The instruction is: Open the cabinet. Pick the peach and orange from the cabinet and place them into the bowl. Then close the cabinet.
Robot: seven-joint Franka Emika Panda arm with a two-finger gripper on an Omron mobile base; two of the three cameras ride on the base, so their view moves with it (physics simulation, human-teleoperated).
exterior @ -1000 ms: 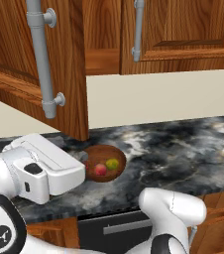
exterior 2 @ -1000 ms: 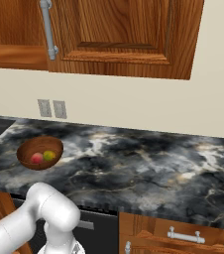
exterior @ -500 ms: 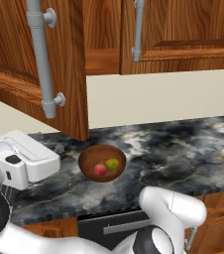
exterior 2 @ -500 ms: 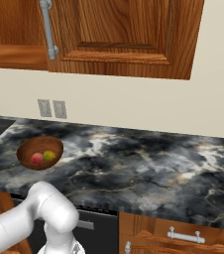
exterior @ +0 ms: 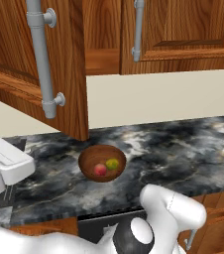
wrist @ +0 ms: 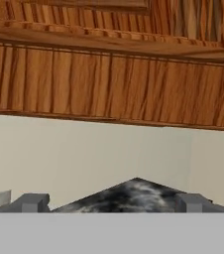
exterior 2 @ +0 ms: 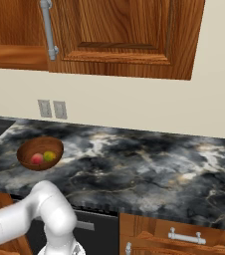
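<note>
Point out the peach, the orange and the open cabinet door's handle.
peach [exterior: 100, 169]: left base view, its top, inside the bowl.
orange [exterior: 112, 163]: left base view, its top, beside the peach.
handle [exterior: 41, 59]: left base view, mid-bar.

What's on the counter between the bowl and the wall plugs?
Nothing. In the right base view, just bare dark marble counter lies between the bowl and the wall outlets.
</note>
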